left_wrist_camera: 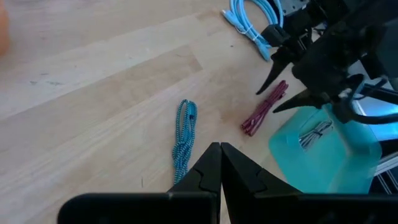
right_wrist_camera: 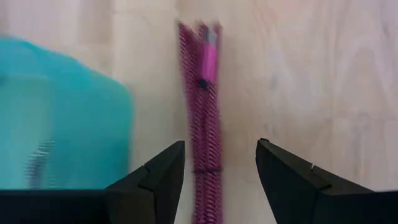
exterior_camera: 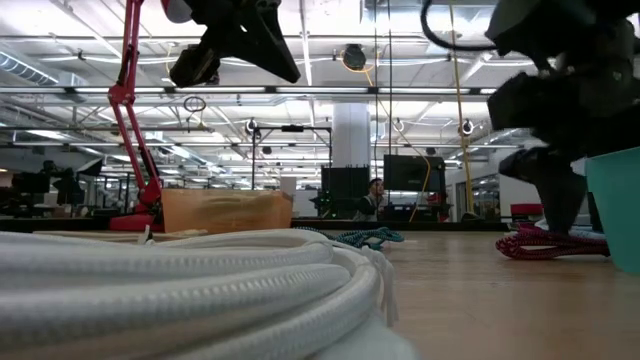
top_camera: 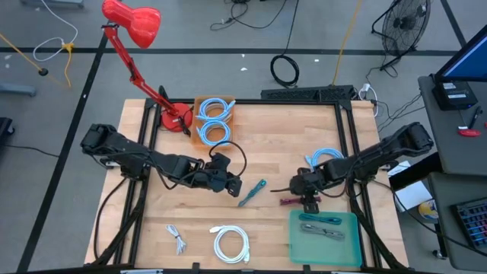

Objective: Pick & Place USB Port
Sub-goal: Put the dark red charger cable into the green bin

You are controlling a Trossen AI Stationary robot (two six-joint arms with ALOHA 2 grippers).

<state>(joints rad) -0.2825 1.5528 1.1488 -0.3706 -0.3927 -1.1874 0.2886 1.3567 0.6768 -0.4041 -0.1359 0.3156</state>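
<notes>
The right gripper (right_wrist_camera: 221, 177) stands with its two dark fingers spread wide, and nothing is held between them. Directly under the gap lies the magenta braided USB cable, folded in a tight bundle (right_wrist_camera: 205, 112), flat on the wooden table (right_wrist_camera: 311, 74). It runs along the line of the gap, so each finger is just beside one flank of it. On one side of the fingers, very near, is the teal plastic tray (top_camera: 323, 237), which already has a grey cable bundle (top_camera: 321, 227) inside.

The left gripper (left_wrist_camera: 220, 163) is closed and empty, waiting well apart, above the teal braided cable (left_wrist_camera: 183, 140).

The risk, I think, is the descent: if the fingers come down slightly off centre, one tip may land on the bundle and push it sideways against the tray rim. A shallow grip could also catch only some loops, so the bundle unfolds when lifted
</notes>
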